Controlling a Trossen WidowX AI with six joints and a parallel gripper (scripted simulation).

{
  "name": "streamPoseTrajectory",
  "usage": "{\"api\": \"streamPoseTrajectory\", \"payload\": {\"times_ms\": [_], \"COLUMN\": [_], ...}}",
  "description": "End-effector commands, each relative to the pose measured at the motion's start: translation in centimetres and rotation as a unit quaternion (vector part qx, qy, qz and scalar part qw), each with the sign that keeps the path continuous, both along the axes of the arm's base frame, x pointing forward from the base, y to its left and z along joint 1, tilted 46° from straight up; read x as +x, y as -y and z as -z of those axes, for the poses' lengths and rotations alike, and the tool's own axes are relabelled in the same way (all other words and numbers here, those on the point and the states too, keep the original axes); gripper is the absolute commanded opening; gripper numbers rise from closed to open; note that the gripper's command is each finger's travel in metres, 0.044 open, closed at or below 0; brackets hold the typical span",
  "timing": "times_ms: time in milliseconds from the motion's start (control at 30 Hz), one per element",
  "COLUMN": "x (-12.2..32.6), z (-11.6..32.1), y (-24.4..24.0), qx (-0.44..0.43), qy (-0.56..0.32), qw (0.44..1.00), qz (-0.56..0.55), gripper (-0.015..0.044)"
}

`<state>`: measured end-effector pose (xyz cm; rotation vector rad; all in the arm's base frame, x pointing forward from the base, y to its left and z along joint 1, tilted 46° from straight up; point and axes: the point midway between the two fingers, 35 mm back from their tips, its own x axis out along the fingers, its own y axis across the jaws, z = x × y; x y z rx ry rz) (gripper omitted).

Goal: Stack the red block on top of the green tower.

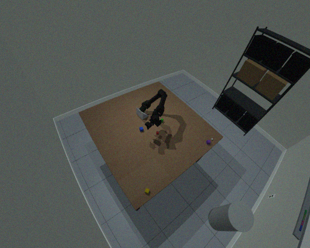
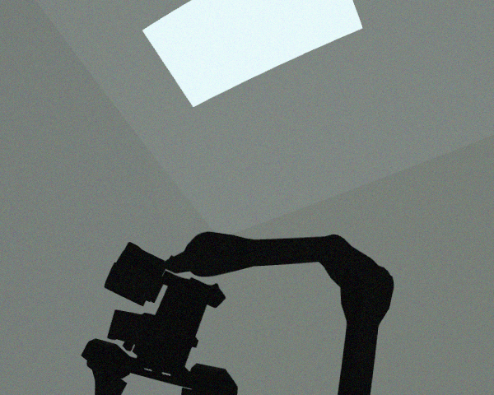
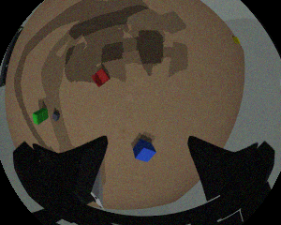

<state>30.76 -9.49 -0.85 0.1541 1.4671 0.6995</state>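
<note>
While the hand (image 3: 147, 150) gapes, shelf (image 1: 267, 77) holds boxes (image 1: 260, 78).

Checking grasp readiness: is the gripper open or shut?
Open: in the wrist view the gripper has its fingers spread wide, with nothing held between them.

Matt brown table top (image 1: 128, 160); dark metal shelf rack (image 1: 267, 80).

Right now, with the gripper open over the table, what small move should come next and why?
Probably swing the open gripper toward the red block. The gripper holds nothing, the blue block sits between its fingers in the wrist view, and the red block lies apart on the table, beyond it.
</note>
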Motion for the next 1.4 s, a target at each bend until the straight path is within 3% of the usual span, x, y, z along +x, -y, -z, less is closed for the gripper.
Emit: {"api": "streamPoseTrajectory", "payload": {"times_ms": [0,600,1367], "x": [1.4,4.4,3.8], "z": [-0.5,-2.1,0.6], "y": [-1.7,-8.1,-10.8], "qx": [0.022,0.074,0.075], "qy": [-0.057,-0.307,-0.31], "qw": [0.994,0.876,0.875], "qz": [0.091,0.363,0.365], "gripper": [0.044,0.044,0.044]}}
